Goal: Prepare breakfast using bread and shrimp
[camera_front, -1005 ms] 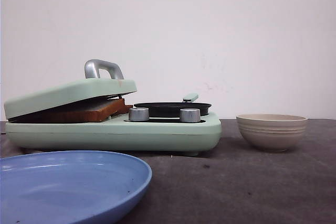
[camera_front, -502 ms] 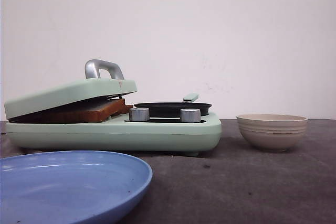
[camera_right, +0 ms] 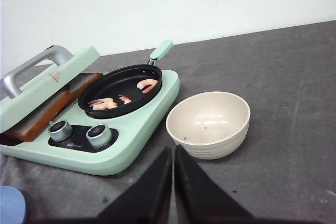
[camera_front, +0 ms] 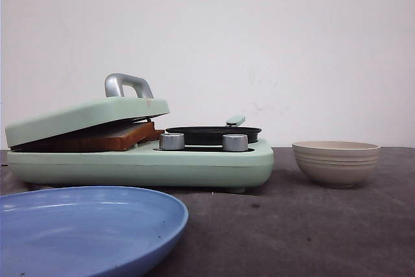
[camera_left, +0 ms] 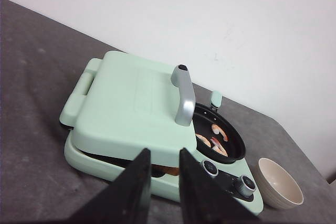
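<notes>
Toasted bread (camera_front: 123, 135) lies in a mint-green breakfast maker (camera_front: 194, 163), and the hinged lid (camera_front: 84, 115) with a metal handle (camera_front: 126, 84) rests tilted on it. The bread's brown crust (camera_right: 50, 109) also shows in the right wrist view, and as a sliver of bread (camera_left: 169, 170) under the lid in the left wrist view. Pinkish-orange shrimp (camera_right: 147, 84) lie in the maker's small black pan (camera_right: 126, 90); the same shrimp (camera_left: 216, 141) show in the left wrist view. My left gripper (camera_left: 164, 151) hovers open and empty above the lid's front edge. In front of the bowl, my right gripper (camera_right: 172, 149) is shut and empty.
An empty beige ribbed bowl (camera_front: 335, 161) stands right of the maker. A blue plate (camera_front: 84, 225) sits at the table's front left. Two metal knobs (camera_front: 171, 141) line the maker's front. A white wall stands behind the table.
</notes>
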`<state>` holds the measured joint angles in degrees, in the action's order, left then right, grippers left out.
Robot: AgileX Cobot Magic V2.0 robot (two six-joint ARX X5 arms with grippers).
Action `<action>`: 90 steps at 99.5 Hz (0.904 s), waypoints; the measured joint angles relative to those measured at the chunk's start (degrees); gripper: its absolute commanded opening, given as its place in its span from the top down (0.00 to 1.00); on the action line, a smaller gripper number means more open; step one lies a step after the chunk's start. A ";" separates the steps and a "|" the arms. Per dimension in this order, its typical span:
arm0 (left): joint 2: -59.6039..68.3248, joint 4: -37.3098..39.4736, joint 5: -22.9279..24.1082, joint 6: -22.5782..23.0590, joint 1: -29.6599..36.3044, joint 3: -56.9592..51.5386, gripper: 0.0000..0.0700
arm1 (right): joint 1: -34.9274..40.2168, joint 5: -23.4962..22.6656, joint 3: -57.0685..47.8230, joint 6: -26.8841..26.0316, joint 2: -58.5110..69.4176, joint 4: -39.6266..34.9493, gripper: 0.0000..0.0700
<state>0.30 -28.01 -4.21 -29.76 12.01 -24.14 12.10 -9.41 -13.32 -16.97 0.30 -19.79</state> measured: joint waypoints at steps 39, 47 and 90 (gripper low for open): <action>0.00 -4.48 3.67 4.35 -4.90 0.11 0.98 | 0.00 0.00 0.00 -0.02 0.00 0.02 1.00; -0.02 -1.64 5.64 10.14 -8.41 1.33 0.98 | 0.00 0.00 0.00 0.00 0.00 0.02 1.00; -0.02 25.00 -0.09 25.66 -22.40 20.96 0.98 | 0.00 0.02 0.00 -0.02 0.00 0.13 1.00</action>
<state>0.27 -3.01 -4.29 -4.10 -10.39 -3.18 12.10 -9.39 -13.32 -16.99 0.30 -19.66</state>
